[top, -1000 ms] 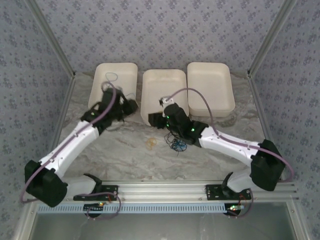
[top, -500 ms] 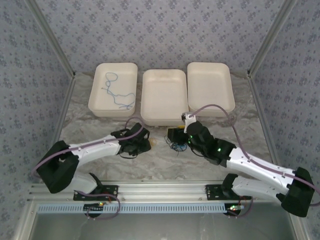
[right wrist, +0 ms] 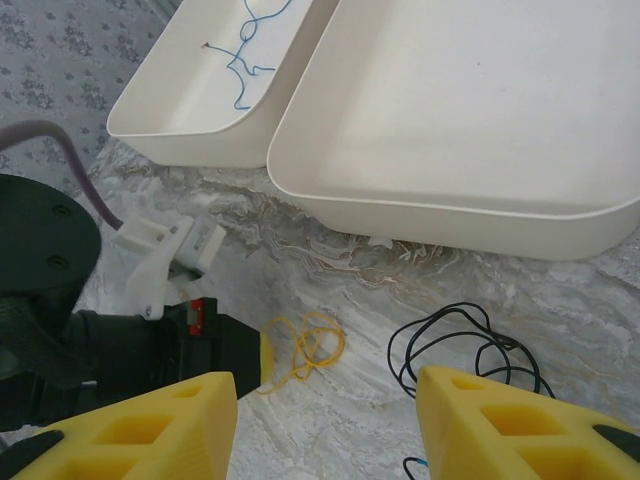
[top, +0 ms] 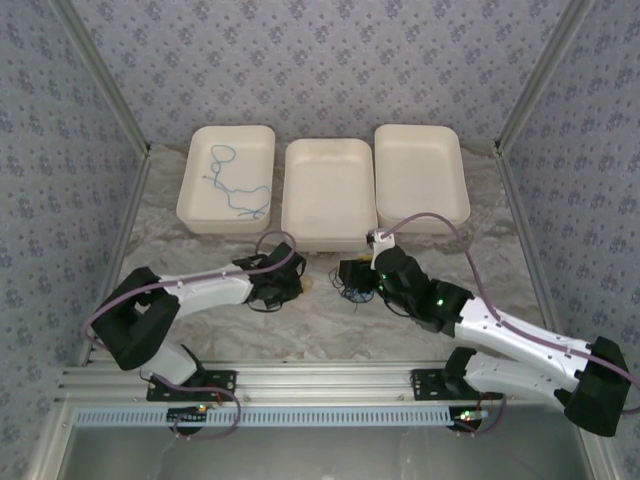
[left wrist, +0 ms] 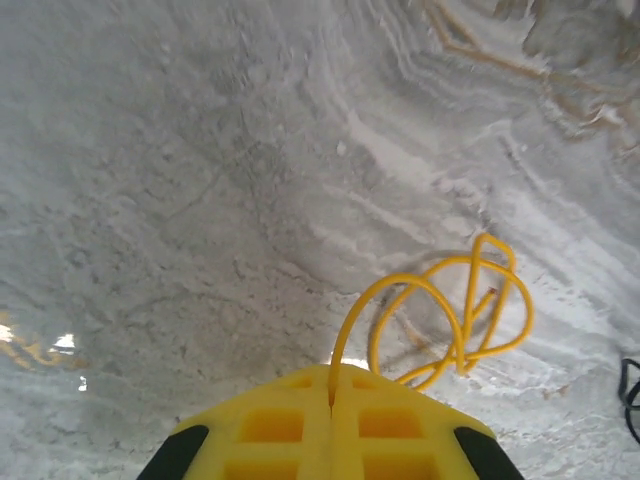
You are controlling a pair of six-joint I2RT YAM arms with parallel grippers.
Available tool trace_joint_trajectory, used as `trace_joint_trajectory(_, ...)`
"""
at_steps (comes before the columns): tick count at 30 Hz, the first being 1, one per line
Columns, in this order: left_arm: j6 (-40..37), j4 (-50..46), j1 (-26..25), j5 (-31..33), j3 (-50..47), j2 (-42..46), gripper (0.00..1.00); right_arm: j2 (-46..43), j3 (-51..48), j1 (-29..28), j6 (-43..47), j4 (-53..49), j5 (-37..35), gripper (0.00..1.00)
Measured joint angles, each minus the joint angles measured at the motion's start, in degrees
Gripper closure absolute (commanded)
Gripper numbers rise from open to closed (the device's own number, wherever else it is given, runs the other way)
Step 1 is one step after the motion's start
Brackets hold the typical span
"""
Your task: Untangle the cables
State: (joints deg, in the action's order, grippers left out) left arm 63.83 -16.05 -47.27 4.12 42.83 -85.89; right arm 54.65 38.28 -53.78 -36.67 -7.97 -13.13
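Lifting gently seems best: left jaws grip the yellow cable (left wrist: 467, 320), lying just left of the black cable (right wrist: 452, 309); right jaws stand open.

The left gripper (left wrist: 331, 385) had its yellow fingers (left wrist: 270, 425) pressed together, with only a thin seam between them. A yellow cable (left wrist: 462, 350) came out of that seam at the tips, pinched there, arched upward and curled into a few loose overlapping loops to the right, over the pale marbled table (left wrist: 200, 180). A bit of black cable (left wrist: 630, 395) showed at the right edge, apart from the loops.
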Motion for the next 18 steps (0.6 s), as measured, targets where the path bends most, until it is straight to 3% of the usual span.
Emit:
trace_joint_trajectory(8, -5.64, -2.16, 2.84, 0.07, 1.05, 15.43, 1.0, -0.04, 0.0, 0.0, 0.0, 0.85, 1.51, 0.52)
trace_joint_trajectory(14, -11.76, -4.59, 4.9, -3.61, 6.27, 23.61, 1.0, -0.74, 0.0, 0.74, 0.09, 5.64, 7.32, 0.43)
trace_joint_trajectory(18, -14.62, -4.79, 4.9, -5.25, 8.04, 26.62, 1.0, -0.68, 0.42, 2.54, -0.92, 8.46, 11.96, 0.5)
